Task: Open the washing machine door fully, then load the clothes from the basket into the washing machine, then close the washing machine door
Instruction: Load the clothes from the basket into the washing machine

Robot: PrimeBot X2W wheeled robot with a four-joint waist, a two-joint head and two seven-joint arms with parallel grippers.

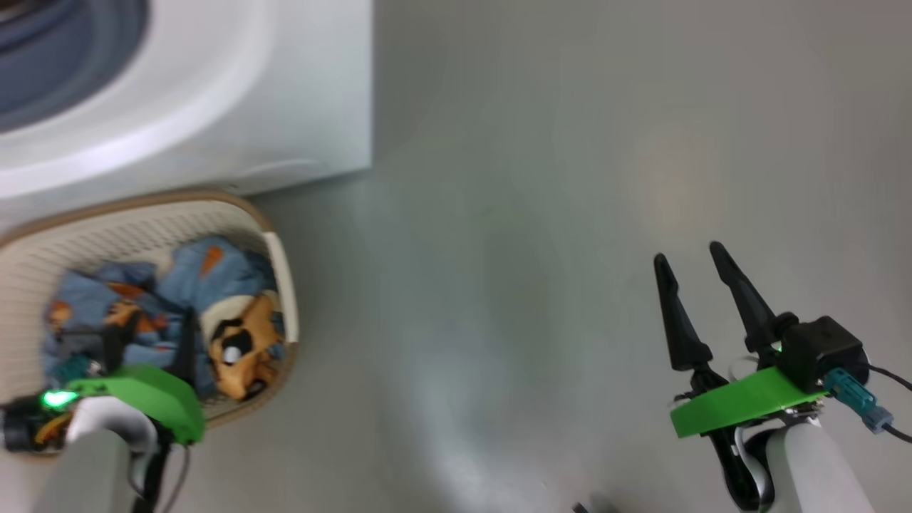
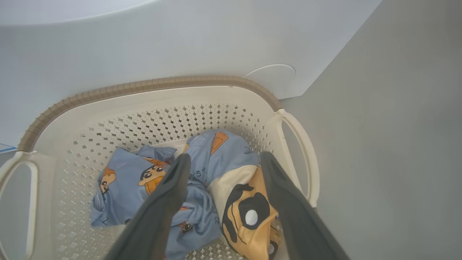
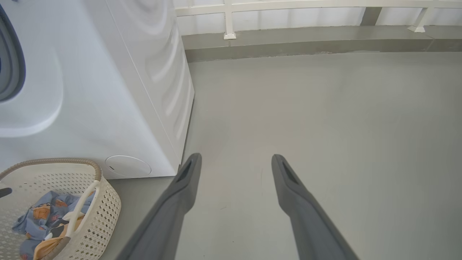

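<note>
My left jaws hung wide open over crumpled blue cartoon-print clothes [image 2: 126, 191] in the brown-rimmed cream perforated plastic basket [image 2: 144, 86], poised to grab, my right jaws open well clear of it.

Basket [image 2: 162, 115]: cream-white, perforated walls, brown woven-look rim [image 2: 144, 86], white side handles [image 2: 306, 151]. Upright on floor [image 3: 325, 126], just beside washing machine [image 3: 90, 108] front. Clothes [image 2: 220, 159] crumpled inside: blue cartoon-print fabric, plus cream-and-orange piece with black patches. Machine white, front-loading; grey-blue gasket [image 1: 50, 71] rings opening; round cover [image 3: 128, 166] low on front.
</note>
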